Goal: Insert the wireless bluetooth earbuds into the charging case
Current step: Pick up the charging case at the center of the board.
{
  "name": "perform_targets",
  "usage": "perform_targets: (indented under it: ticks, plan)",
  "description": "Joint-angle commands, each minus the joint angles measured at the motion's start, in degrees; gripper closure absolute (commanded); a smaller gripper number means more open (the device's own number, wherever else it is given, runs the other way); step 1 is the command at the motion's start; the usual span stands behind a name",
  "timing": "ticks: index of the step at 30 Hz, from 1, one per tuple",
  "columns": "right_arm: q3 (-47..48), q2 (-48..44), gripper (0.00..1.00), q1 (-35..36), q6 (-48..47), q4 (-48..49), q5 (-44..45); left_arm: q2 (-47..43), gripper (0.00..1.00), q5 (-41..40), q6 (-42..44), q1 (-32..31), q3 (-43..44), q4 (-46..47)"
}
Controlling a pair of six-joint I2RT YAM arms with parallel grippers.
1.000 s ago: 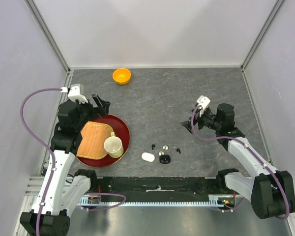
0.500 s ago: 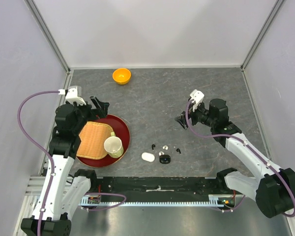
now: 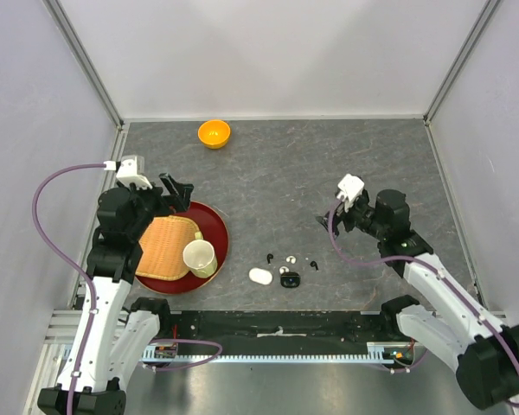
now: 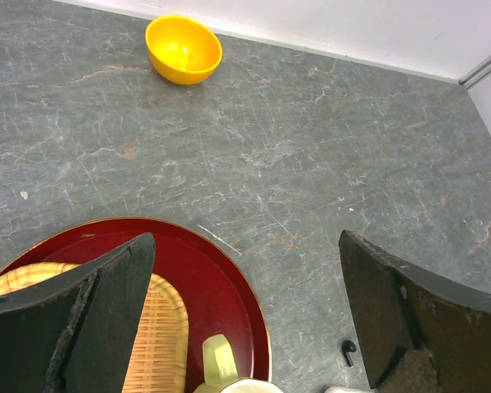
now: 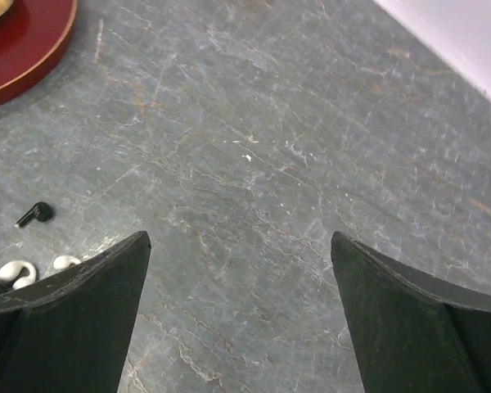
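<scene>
Right wrist view: right gripper (image 5: 237, 237) spread wide and empty, dark fingers (image 5: 74, 319) framing bare grey stone-patterned table (image 5: 254, 147). Outward, low and left of the left finger: black short-stemmed earbud (image 5: 34, 214) lying loose. Just below it, two white earbuds (image 5: 65, 262) side by side, partly cut off by that finger. Farther off, rim of round red plate (image 5: 24, 41) in the upper left corner.

From the top external camera: same gripper hanging right of centre, pointing left. Earbud cluster near but apart from the fingertips, off to the left and toward the arm bases. Loose row, left to right: black short-stemmed earbud (image 3: 270, 258), white earbud (image 3: 291, 258), second black short-stemmed earbud (image 3: 313, 264). Nearer the bases than that row, white pebble-shaped charging case (image 3: 259, 276) just beside black charging case (image 3: 290, 278). Another white earbud at the black case's rim, touching or seated, cannot tell which.

Left wrist view: left gripper (image 4: 245, 239) also wide open, holding nothing, poised above the far rim of the red plate carrying woven bamboo mat (image 4: 159, 344) and cream cup (image 4: 221, 360). Small orange bowl (image 4: 183, 49) well beyond, near the back wall.
</scene>
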Motion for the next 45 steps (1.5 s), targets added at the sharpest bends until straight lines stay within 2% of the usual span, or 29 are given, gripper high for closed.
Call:
perform_targets:
  ticks: [1, 4, 5, 8, 11, 16, 20, 28, 35, 45]
  plan:
    - [-3.2, -4.3, 0.02, 0.51, -4.91, 2.29, -7.78, -0.64, 0.0, 0.98, -0.65, 0.45, -0.39, 0.38]
    - [0.39, -0.09, 0.02, 1.91, -7.98, -4.11, -14.3, -0.38, 0.0, 1.33, -0.92, 0.8, -0.3, 0.55]
    - [1.71, 1.14, 0.02, 3.31, -11.13, -9.53, -15.09, -0.29, 0.0, 1.33, -0.92, 0.97, -0.39, 0.55]
    - [5.76, 4.49, 0.02, 8.05, -15.98, -20.95, -13.35, -0.29, 0.0, 1.42, -0.92, 1.24, -0.48, 0.55]
    - [7.95, 5.11, 0.03, 11.92, -19.41, -28.27, -12.9, -0.29, 0.0, 1.68, -1.09, 1.5, -0.57, 0.55]
    - [10.07, 3.18, 0.08, 17.63, -20.91, -34.62, -11.94, -0.29, 0.0, 2.04, -1.44, 1.68, -0.92, 0.73]
    - [8.93, 2.55, 0.11, 22.82, -18.81, -32.62, -6.5, -0.11, 0.01, 2.21, -2.15, 1.77, -1.09, 0.82]
    - [6.47, 9.41, 0.21, 32.58, -15.73, -29.46, -0.16, 0.06, 0.01, 2.83, -3.47, 1.77, -1.8, 1.61]
    - [4.54, 11.52, 0.31, 34.08, -14.24, -23.22, 1.6, 0.15, 0.01, 2.39, -3.38, 1.85, -1.8, 1.61]
    - [1.02, 16.0, 0.33, 35.14, -13.27, -14.95, 1.78, 0.15, 0.01, 2.39, -3.47, 2.12, -1.8, 1.61]
